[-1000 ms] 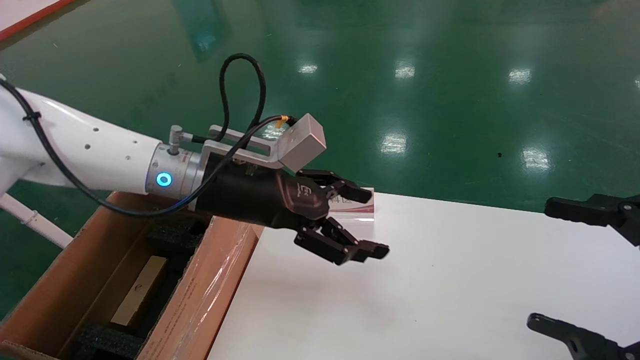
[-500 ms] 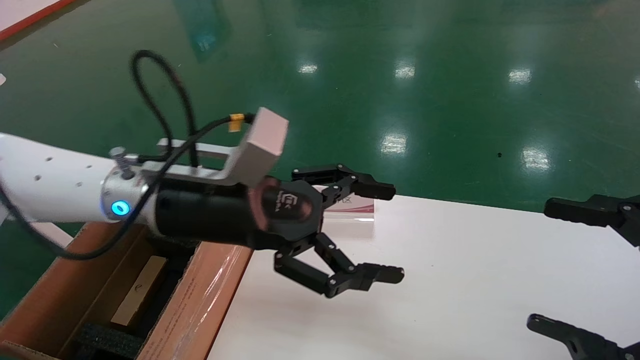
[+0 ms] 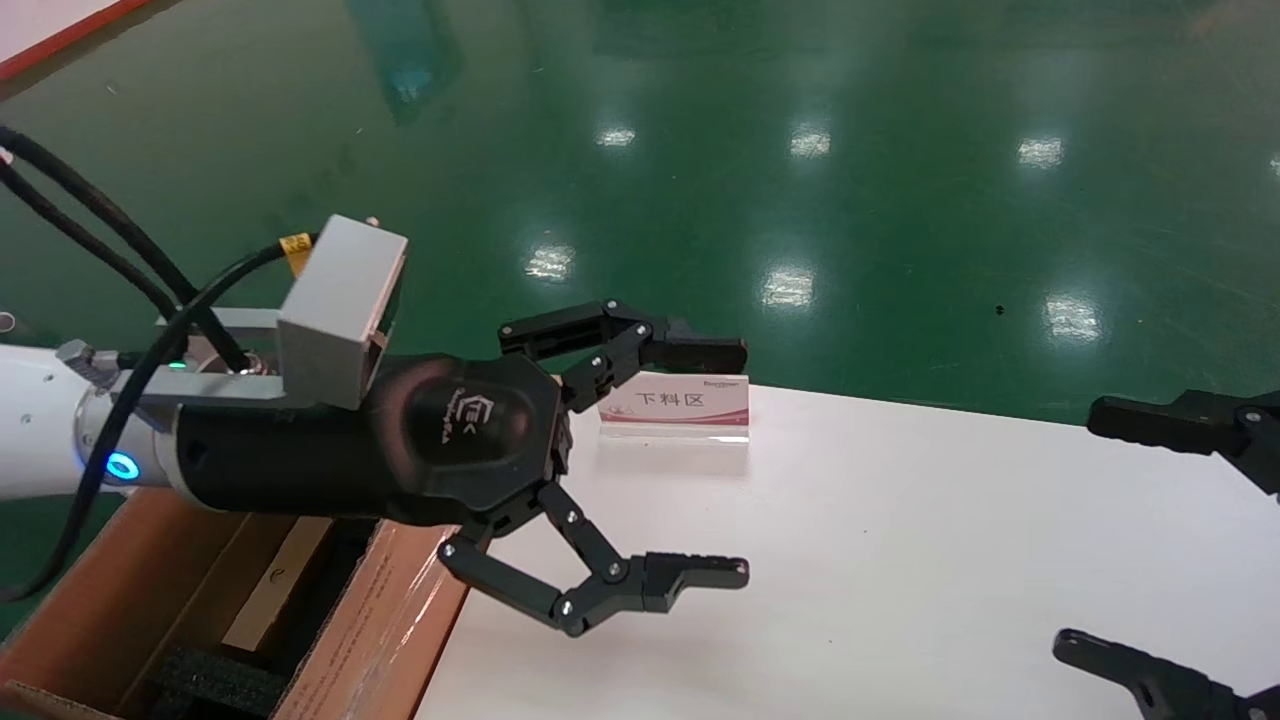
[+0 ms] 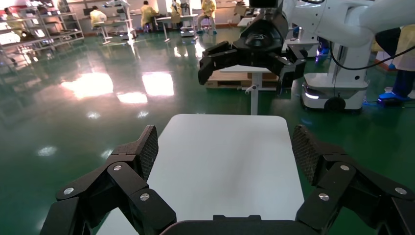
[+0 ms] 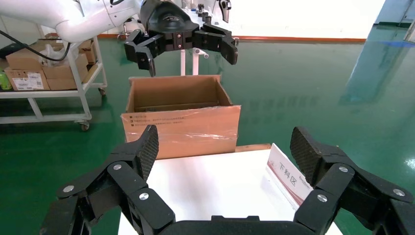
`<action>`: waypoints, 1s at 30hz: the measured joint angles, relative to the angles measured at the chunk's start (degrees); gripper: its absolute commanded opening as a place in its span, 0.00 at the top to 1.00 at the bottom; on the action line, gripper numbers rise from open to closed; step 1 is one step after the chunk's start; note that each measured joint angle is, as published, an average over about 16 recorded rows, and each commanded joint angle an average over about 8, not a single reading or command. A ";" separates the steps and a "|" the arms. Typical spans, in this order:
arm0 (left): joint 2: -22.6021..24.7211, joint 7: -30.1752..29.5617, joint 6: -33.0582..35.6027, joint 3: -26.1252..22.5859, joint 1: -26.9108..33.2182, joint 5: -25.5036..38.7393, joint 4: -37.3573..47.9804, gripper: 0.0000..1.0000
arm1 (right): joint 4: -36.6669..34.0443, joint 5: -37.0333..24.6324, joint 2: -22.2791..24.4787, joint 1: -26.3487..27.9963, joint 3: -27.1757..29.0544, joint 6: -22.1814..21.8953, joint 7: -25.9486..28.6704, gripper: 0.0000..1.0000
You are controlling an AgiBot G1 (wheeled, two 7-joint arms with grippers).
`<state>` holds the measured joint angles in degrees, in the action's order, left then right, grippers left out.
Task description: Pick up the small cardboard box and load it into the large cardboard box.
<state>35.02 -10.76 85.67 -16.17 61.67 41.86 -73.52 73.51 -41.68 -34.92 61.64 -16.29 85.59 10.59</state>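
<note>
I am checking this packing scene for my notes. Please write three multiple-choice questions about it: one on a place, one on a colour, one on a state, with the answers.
1. Where is the small cardboard box?
A. On the white table
B. Inside the large cardboard box
C. In a gripper

2. What colour is the floor?
A. Grey
B. Green
C. Blue

3. How is the left gripper?
A. Open, holding nothing
B. Shut on a box
C. Shut, empty

Answers: 1 B, it lies among the black foam; 2 B, glossy green all around; 3 A, the fingers stand wide apart over the white table.
</note>
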 measured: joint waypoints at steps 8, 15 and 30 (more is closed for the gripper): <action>-0.01 0.06 0.03 0.07 -0.06 -0.03 0.00 0.00 | 0.04 -0.10 -0.06 -0.04 0.15 0.06 0.09 0.00; -0.02 0.09 0.09 0.36 -0.23 -0.09 -0.03 0.00 | 0.05 -0.15 -0.08 -0.06 0.24 0.08 0.14 0.00; -0.03 0.09 0.10 0.35 -0.23 -0.11 -0.04 0.00 | 0.05 -0.17 -0.09 -0.08 0.29 0.09 0.16 0.00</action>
<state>34.99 -10.67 85.77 -15.82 61.43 41.74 -73.56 73.56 -41.85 -35.01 61.56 -16.00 85.68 10.75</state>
